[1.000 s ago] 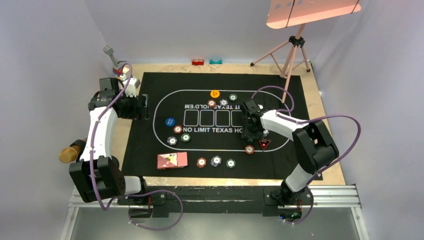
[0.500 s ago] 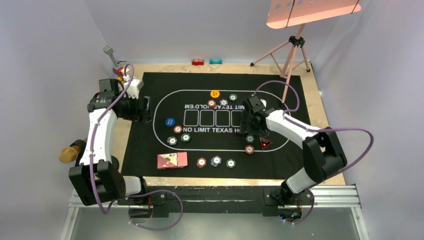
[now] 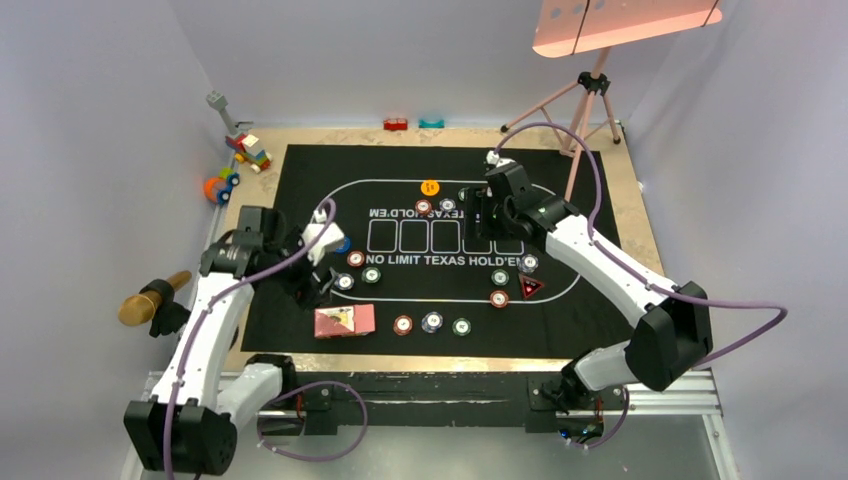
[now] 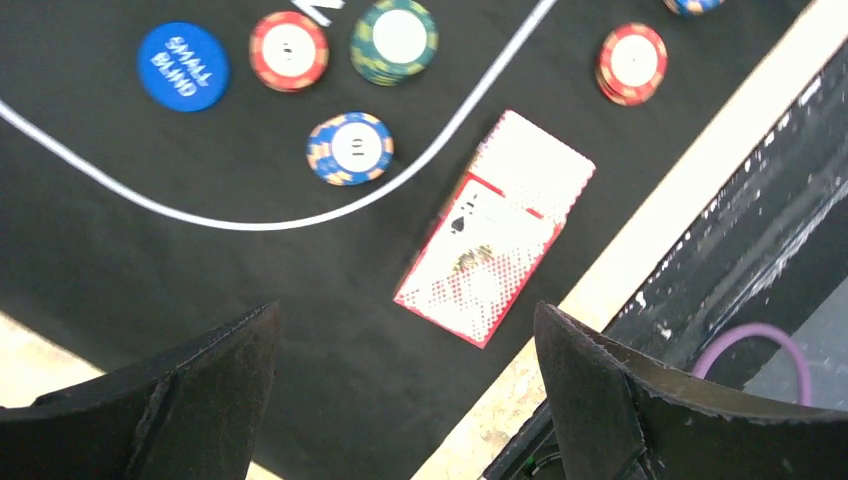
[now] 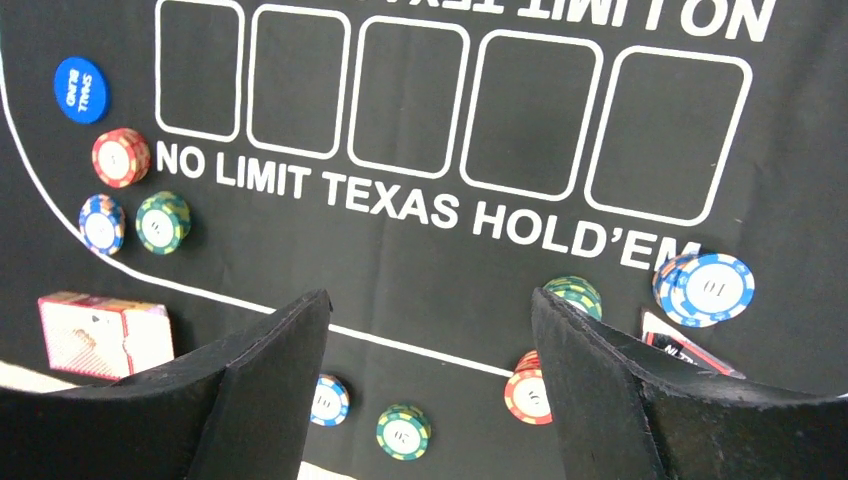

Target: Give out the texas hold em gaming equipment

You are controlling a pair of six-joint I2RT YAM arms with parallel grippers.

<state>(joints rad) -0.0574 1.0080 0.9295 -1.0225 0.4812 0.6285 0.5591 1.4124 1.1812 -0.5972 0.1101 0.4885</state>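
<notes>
My left wrist view reads SMALL BLIND on the disc [image 4: 183, 66]; overhead blurs it. My left fingers [image 4: 190, 400] and right fingers [image 5: 250, 390] hang released over the mat [image 3: 300, 170]; tan desk [image 3: 330, 136], lilac walls [image 3: 400, 50].

We are reading "NO LIMIT TEXAS HOLD'EM" in white capitals on the black mat [image 5: 420, 275], and the same line is running upside down along its far side, partly cut off in the right wrist view. The blue disc [image 4: 183, 66] is showing "SMALL BLIND". We are making out "10" on the blue-and-white chip [image 5: 712, 288] and a black spade on the playing card [image 4: 478, 262]. We are finding the triangle marker [image 5: 690, 350] lettering too hidden to read
</notes>
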